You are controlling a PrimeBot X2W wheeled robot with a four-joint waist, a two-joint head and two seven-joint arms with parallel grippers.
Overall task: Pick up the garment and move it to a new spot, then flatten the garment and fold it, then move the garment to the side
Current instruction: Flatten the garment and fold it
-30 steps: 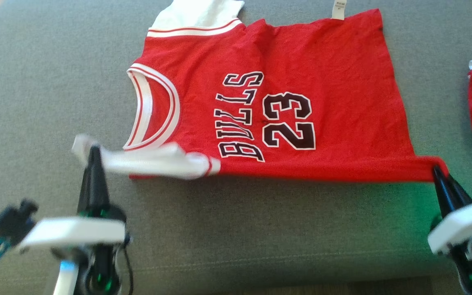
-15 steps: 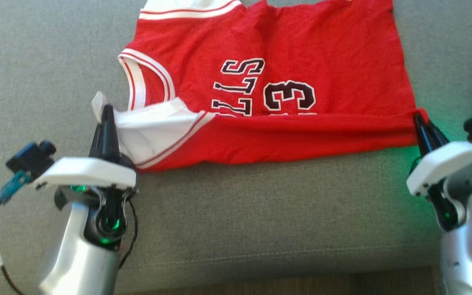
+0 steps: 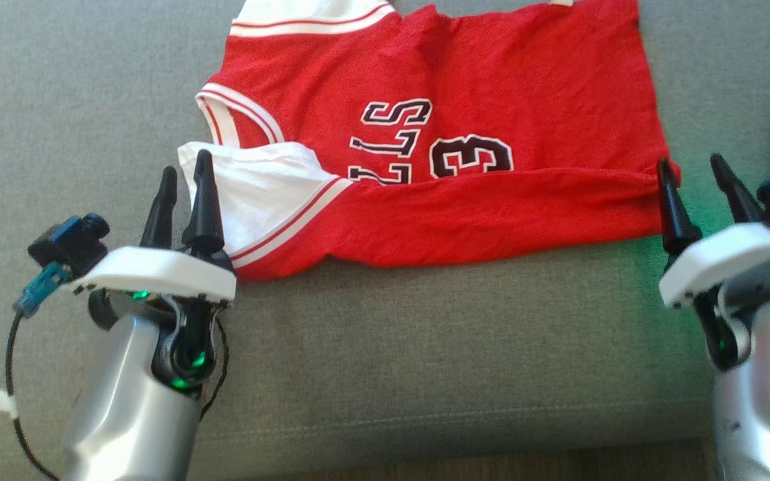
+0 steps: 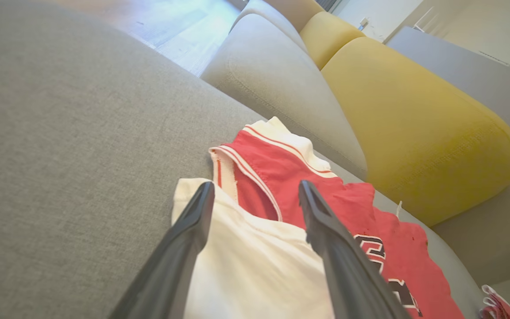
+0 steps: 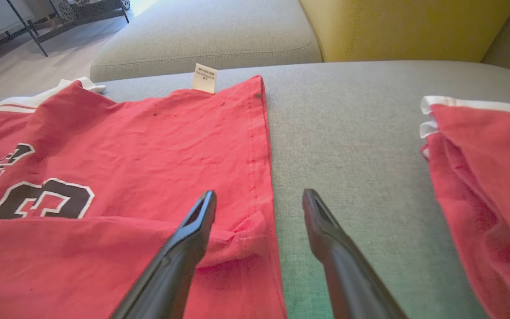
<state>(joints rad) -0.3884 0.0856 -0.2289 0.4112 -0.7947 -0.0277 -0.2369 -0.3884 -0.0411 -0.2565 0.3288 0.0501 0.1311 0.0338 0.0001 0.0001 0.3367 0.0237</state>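
Plainly, left tool [image 3: 186, 164] and right tool [image 3: 689, 162] gape wide at the half-folded jersey [image 3: 478, 87], gripping nothing.

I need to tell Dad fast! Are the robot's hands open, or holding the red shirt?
Left gripper: open, not holding the jersey.
Right gripper: open, holding nothing.

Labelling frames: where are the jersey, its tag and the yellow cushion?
jersey [image 3: 525, 87]: head view, plain red body.
tag [image 5: 205, 78]: right wrist view, its middle.
yellow cushion [image 4: 414, 124]: left wrist view, its side.
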